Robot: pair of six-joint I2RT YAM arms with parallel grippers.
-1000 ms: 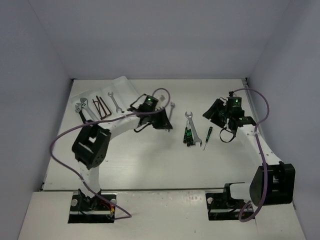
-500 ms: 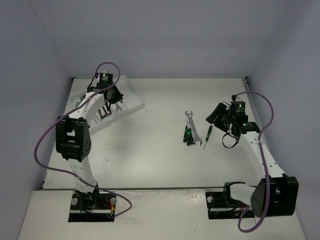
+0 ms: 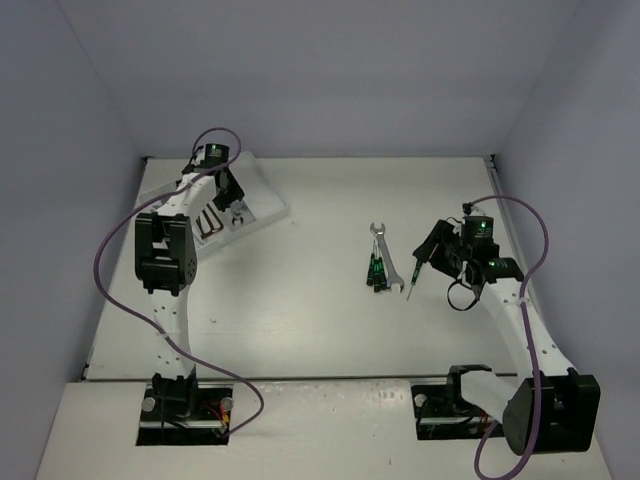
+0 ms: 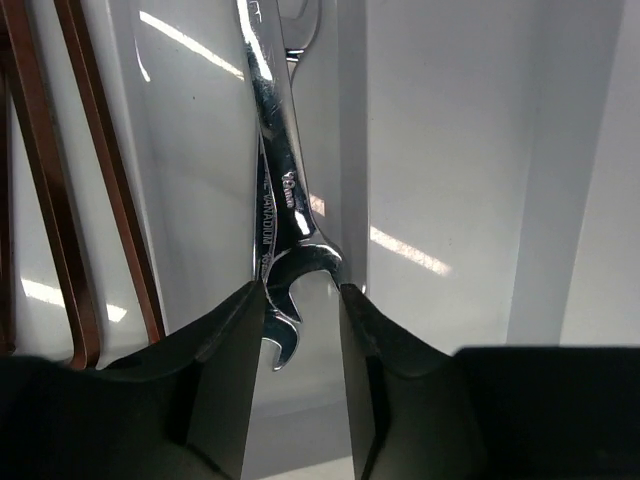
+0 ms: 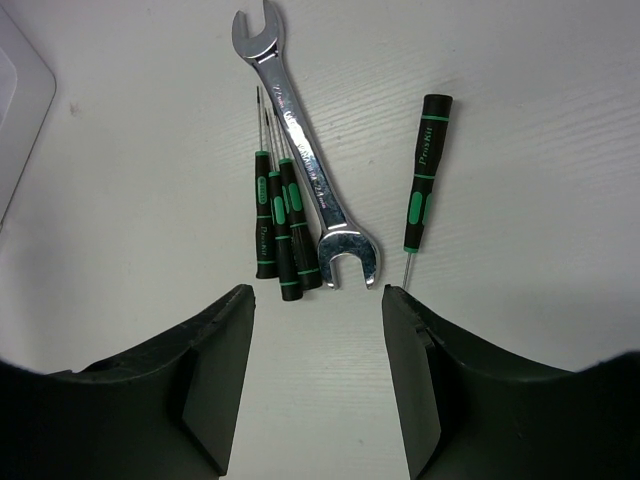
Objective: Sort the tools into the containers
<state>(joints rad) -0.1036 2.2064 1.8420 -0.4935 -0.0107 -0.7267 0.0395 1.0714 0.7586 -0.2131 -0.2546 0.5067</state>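
The white tray (image 3: 262, 195) stands at the back left. My left gripper (image 3: 230, 198) is down in one compartment, jaws partly apart (image 4: 298, 300). A silver wrench (image 4: 285, 150) lies there on top of another, its head just at my fingertips. Dark brown hex keys (image 4: 110, 200) lie in the compartment to the left. A silver open-end wrench (image 5: 300, 150), three black-and-green screwdrivers (image 5: 280, 230) and a single screwdriver (image 5: 422, 170) lie on the table centre (image 3: 380, 255). My right gripper (image 3: 430, 243) is open and empty just short of them (image 5: 315, 300).
The tray's compartment walls (image 4: 350, 120) run close on both sides of my left fingers. A corner of the tray (image 5: 20, 90) shows far left in the right wrist view. Grey walls close the table on three sides.
The left gripper carried a silver wrench from the table centre to the tray and now opens in the compartment. The right gripper has drifted slightly nearer the single screwdriver.
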